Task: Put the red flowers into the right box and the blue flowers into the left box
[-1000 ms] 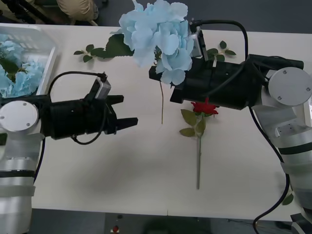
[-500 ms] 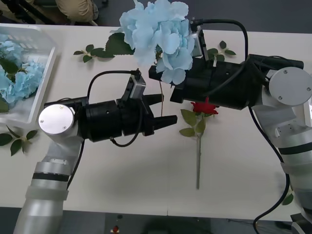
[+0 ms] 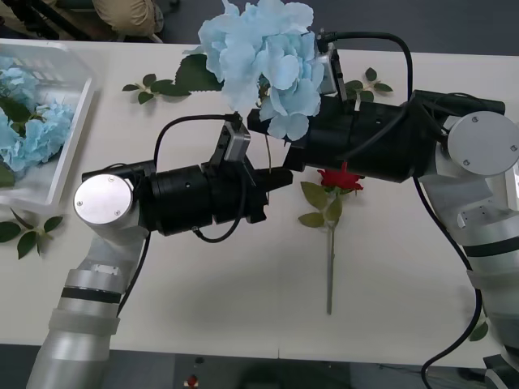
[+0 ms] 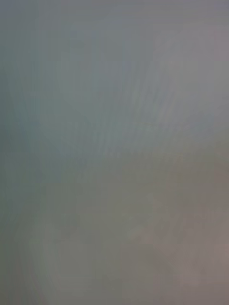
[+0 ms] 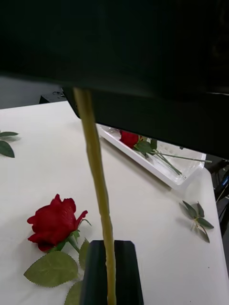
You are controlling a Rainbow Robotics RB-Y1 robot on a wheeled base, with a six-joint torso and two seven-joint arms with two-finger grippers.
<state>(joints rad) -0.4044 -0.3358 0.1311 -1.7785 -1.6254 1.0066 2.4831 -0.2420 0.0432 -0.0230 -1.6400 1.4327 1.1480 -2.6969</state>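
A pale blue flower [image 3: 263, 57] hangs in the air over the middle of the table, its head held at the tip of my right gripper [image 3: 261, 123], whose fingers are hidden behind the petals. My left gripper [image 3: 278, 177] is shut on the flower's thin stem [image 5: 98, 176] just below. One red flower [image 3: 340, 178] lies on the table under the right arm, its stem pointing toward me. The left box [image 3: 69, 105], at the far left, holds more blue flowers [image 3: 32, 134]. The right box [image 5: 157, 167] holds red flowers.
Loose green leaf sprigs lie at the back left [image 3: 150, 87], at the back right [image 3: 365, 81], beside the left box [image 3: 28, 227] and near the right box [image 5: 195, 217]. Bare table stretches in front of both arms.
My left arm swung in from the left toward the centre, and its fingers, open before, have shut on the hanging stem. The right arm and the flower stayed still.
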